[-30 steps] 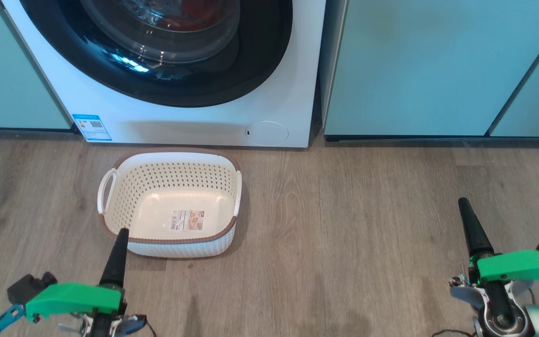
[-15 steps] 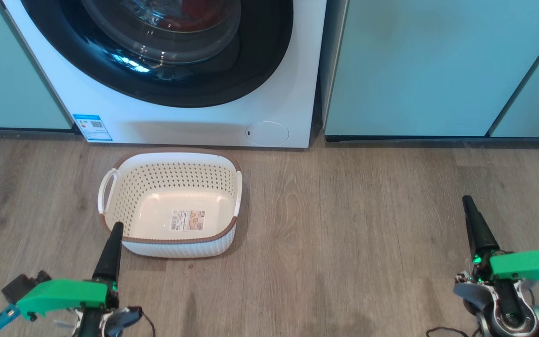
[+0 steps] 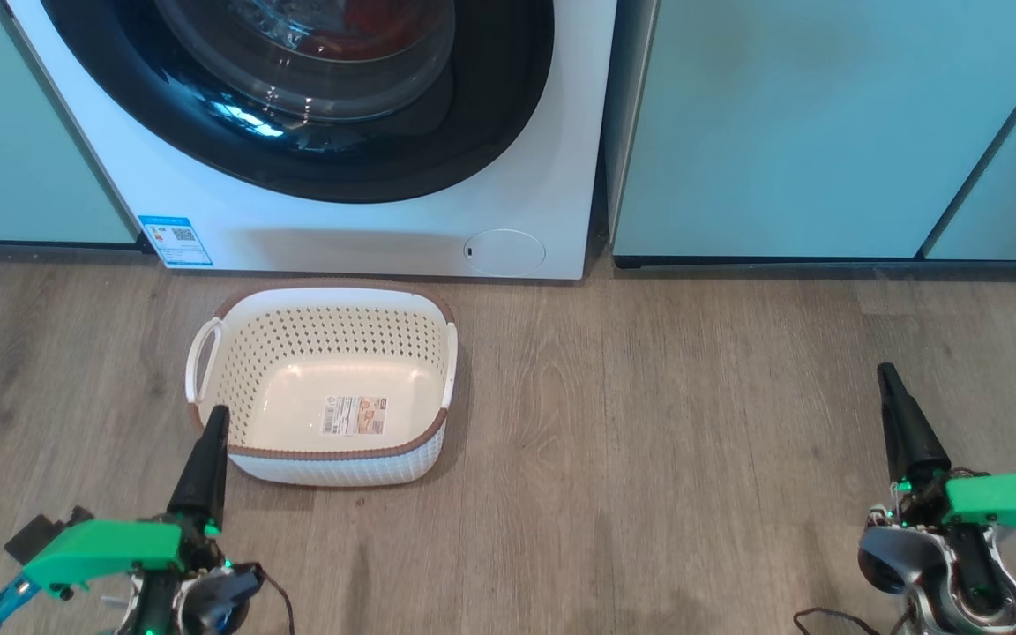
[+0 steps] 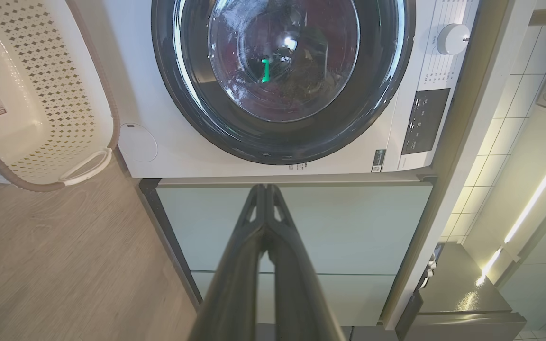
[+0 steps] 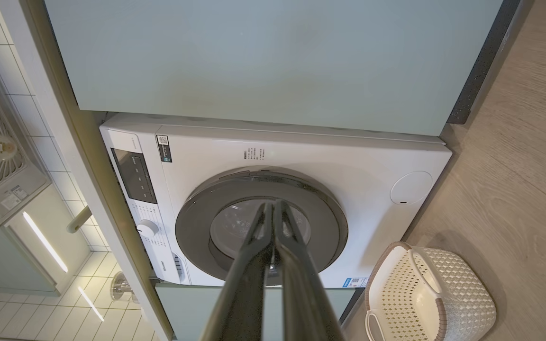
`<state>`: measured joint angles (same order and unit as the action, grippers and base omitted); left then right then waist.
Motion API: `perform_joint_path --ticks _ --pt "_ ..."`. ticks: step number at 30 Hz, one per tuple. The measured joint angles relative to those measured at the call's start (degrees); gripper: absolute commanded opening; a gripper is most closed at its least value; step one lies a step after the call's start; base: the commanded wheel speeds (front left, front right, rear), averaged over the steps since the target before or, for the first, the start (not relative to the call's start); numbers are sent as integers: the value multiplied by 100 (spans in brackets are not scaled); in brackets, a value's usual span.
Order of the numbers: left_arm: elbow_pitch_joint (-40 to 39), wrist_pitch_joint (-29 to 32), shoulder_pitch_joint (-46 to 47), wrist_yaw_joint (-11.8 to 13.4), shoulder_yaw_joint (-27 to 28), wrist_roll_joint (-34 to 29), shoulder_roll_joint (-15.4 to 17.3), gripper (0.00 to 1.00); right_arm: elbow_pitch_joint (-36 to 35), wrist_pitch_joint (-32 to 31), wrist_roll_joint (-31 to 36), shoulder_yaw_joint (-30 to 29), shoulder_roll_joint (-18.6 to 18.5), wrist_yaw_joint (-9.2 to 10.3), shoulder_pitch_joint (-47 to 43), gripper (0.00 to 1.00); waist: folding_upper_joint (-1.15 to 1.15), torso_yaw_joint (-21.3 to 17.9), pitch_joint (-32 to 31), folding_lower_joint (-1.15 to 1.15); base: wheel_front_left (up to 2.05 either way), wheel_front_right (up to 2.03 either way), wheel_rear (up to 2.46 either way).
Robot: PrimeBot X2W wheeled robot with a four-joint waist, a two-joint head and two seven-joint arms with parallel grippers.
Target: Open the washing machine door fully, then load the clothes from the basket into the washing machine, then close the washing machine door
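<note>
Left gripper (image 3: pixel 213 422), fingers pressed together and holding nothing, has slid a little toward the upper left of the head view over the last second, its tip just at the near left corner of the basket (image 3: pixel 340 469). Right gripper (image 3: pixel 889 381), likewise closed and empty, has drifted slightly up and to the right over bare floor (image 3: pixel 649 397), well apart from the basket. Nothing else has shifted.

The basket stands upright on the floor just in front of the washer (image 3: pixel 367 234), mouth up, only the label on its bottom. Its long axis runs left to right, parallel to the machine's front, with a white handle at each short end. The door (image 3: pixel 473 132) lies flush against the washer front and faces the robot. Red clothes (image 3: pixel 376 22) show behind its glass.

With the basket emptied, the load inside and the door apparently shut, the small outward drift of both arms reads as a retreat to rest. The job looks essentially complete, though whether the door has latched cannot be told.
</note>
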<state>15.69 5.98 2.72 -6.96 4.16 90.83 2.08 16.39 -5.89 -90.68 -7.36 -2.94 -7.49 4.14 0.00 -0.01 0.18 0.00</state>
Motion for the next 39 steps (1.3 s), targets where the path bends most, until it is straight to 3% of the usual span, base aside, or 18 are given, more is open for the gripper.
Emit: perform_joint_path --ticks 39 --pt "5 7 82 -1 31 102 0 0 -13 -24 -118 -13 3 0 -1 0 0 1 0 0 0 0 0"
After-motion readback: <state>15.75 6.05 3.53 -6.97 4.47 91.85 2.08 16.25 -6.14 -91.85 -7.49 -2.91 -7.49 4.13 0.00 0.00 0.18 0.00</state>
